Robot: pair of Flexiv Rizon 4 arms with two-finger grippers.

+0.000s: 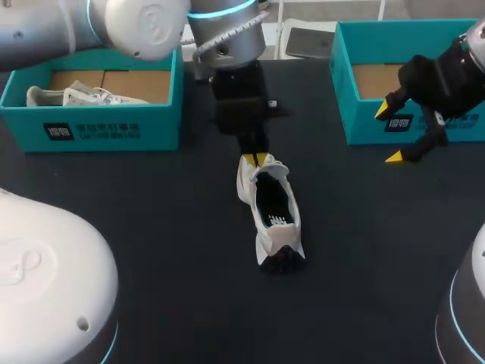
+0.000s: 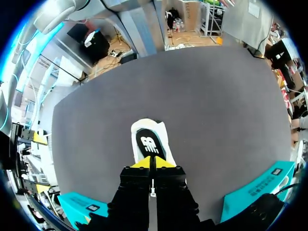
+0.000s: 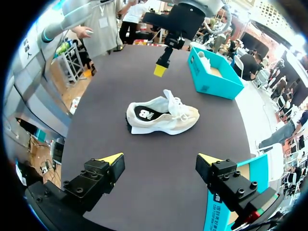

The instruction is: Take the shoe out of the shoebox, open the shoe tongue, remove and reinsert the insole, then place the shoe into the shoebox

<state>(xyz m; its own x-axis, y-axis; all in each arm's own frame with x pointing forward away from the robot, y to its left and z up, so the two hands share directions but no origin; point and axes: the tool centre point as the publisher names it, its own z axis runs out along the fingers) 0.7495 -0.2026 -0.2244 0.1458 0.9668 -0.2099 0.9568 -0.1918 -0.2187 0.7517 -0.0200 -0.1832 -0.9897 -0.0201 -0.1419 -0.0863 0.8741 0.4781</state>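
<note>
1. Slippage is the main hazard. The left claw (image 1: pixel 255 159) hangs with its yellow tips pressed together on nothing, over the lace end of the white lace-up sneaker (image 1: pixel 274 216). The sneaker lies sole-down mid-desk, toe at 12 o'clock and heel at 6. A pinch on the tongue alone would likely drag the light, unbraced sneaker across the dark desk (image 1: pixel 151 227) rather than open it.
2. The black insole (image 1: pixel 274 208) sits inside the sneaker. Pulled by one claw, it could lift the whole shoe, or fold on the way back in.
3. The right claw (image 1: pixel 389 134) hovers empty with its fingers spread at 2 o'clock. It is in front of the teal cardboard shoebox (image 1: pixel 360 121), whose visible floor is bare. Swinging in low, it could clip that box's front wall.
4. A second teal shoebox (image 1: pixel 114 129) at 10 o'clock holds another white shoe (image 1: pixel 76 96). Returning the sneaker there would mix things up.
5. Room is generous from 3 through 9 o'clock round the sneaker. The two boxes crowd the far edge at 10 and 2.
</note>
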